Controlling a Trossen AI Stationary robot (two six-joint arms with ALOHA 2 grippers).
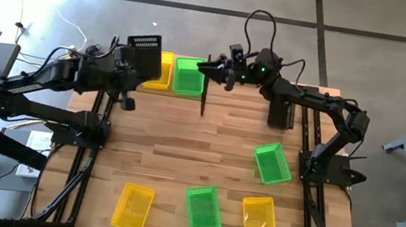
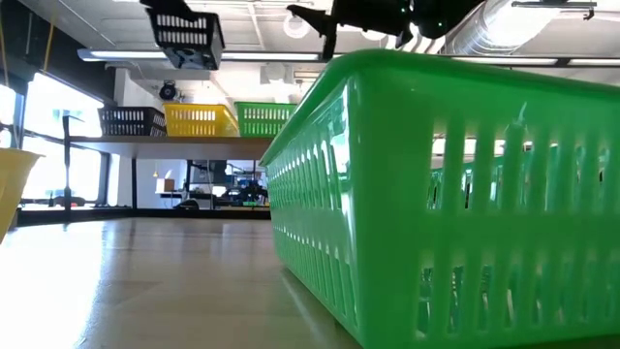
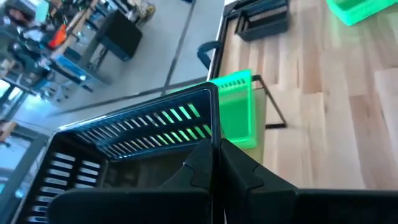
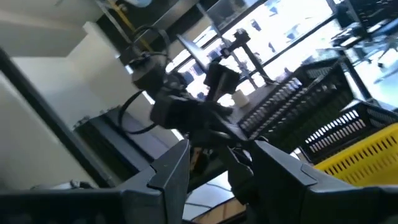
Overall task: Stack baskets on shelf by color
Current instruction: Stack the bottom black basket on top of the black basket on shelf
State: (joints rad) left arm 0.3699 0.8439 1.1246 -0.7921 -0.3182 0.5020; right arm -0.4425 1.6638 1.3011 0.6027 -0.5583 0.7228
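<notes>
My left gripper (image 1: pixel 128 65) is shut on a black basket (image 1: pixel 145 51) and holds it in the air above the shelf's (image 2: pixel 194 143) left part. On the shelf a black basket (image 2: pixel 131 121), a yellow one (image 2: pixel 201 119) and a green one (image 2: pixel 262 118) stand side by side on their bases. My right gripper (image 1: pixel 203 66) hovers open near the shelf's right end, above the green basket (image 1: pixel 188 76), and touches nothing. On the table stand two green baskets (image 1: pixel 272 161) (image 1: pixel 203 207) and two yellow ones (image 1: pixel 133 205) (image 1: pixel 260 219). My left gripper (image 3: pixel 217 171) pinches the black basket's side wall (image 3: pixel 215 127) at its rim, near a corner. One finger (image 3: pixel 196 171) is inside the basket and one (image 3: pixel 242 171) outside. The basket (image 2: pixel 184 34) is lifted clear, high above the shelf, and roughly level.
The shelf stands along the table's far edge, and its black upright (image 1: pixel 203 98) is just below my right gripper. A green basket (image 2: pixel 436 194) fills the low view's foreground. The middle of the wooden tabletop (image 1: pixel 183 142) is bare. Both arm bases flank the table.
</notes>
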